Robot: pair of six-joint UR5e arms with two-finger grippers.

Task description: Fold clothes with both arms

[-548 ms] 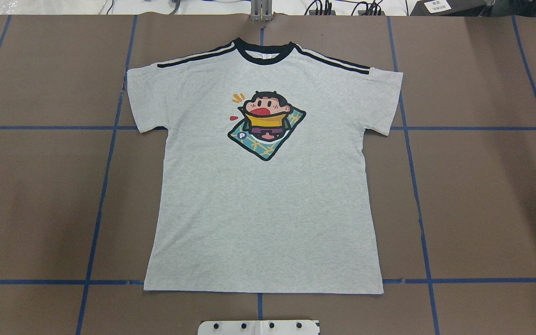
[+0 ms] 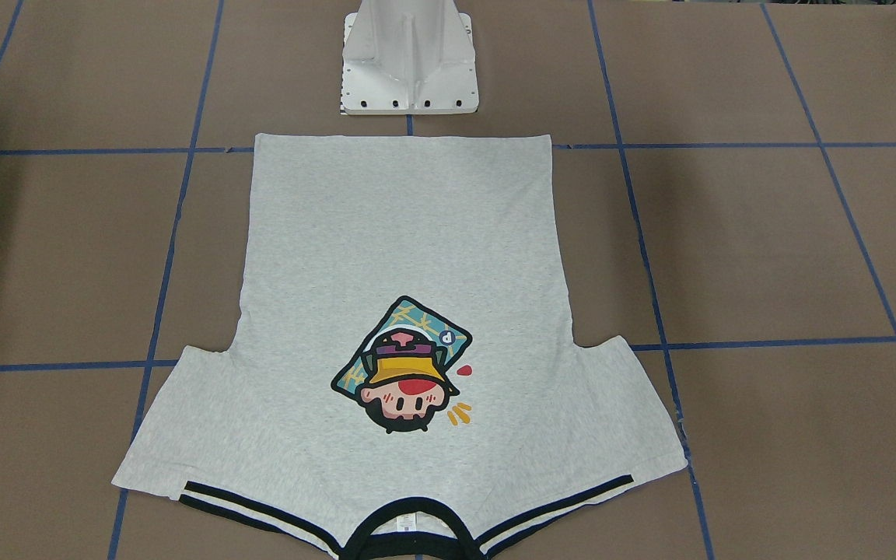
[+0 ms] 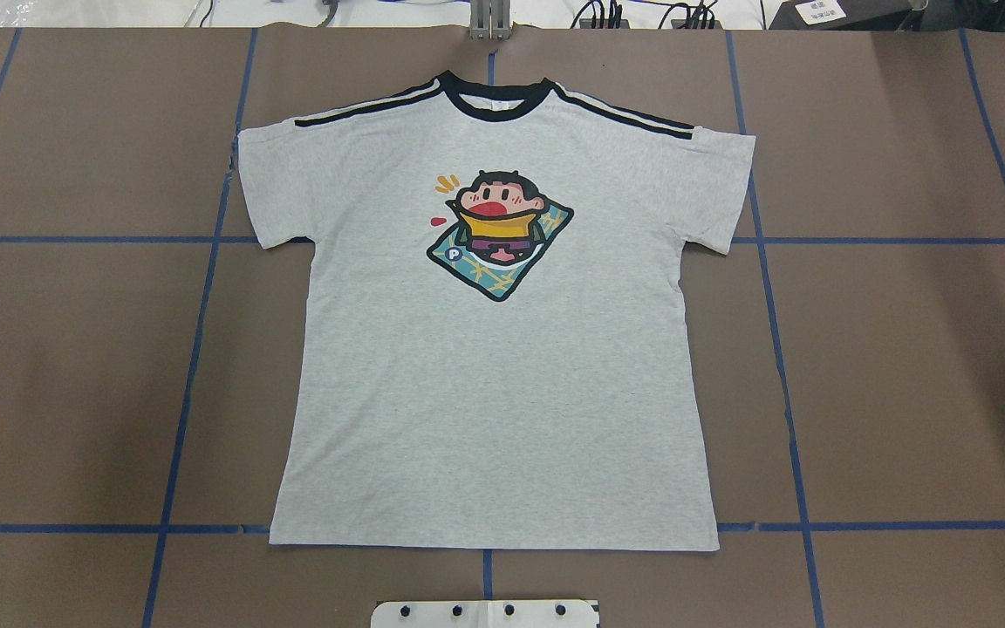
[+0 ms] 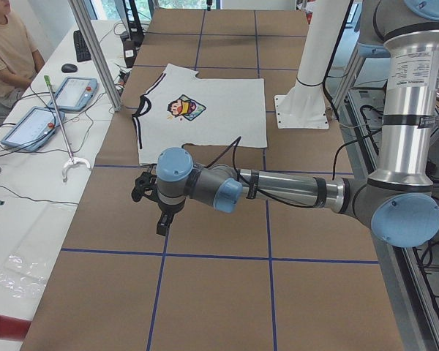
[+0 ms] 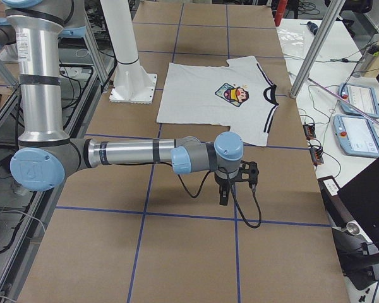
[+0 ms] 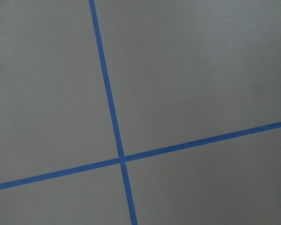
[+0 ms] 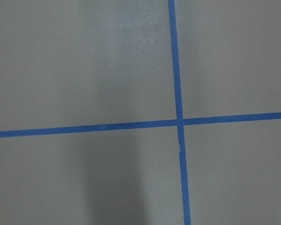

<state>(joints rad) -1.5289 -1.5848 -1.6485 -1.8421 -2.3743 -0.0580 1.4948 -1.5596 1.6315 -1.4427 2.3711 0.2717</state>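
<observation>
The grey T-shirt [image 3: 494, 392] lies flat and face up in the middle of the brown table, collar away from the robot's base. It also shows in the front view [image 2: 401, 233], the left view [image 4: 205, 124] and the right view [image 5: 202, 95]. My left gripper [image 4: 161, 223] hangs over bare table well off the shirt's left sleeve. My right gripper [image 5: 224, 196] hangs over bare table off the right sleeve. Both show only in the side views, and both are open. Both wrist views show only table and blue tape.
The white pedestal base [image 2: 409, 62] stands at the shirt's hem. Blue tape lines [image 3: 197, 349] grid the table. A metal post [image 4: 95, 51] and tablets [image 4: 73, 91] stand beyond the collar side, where a person [image 4: 7, 51] sits. A laptop [image 5: 366, 196] is by the far edge.
</observation>
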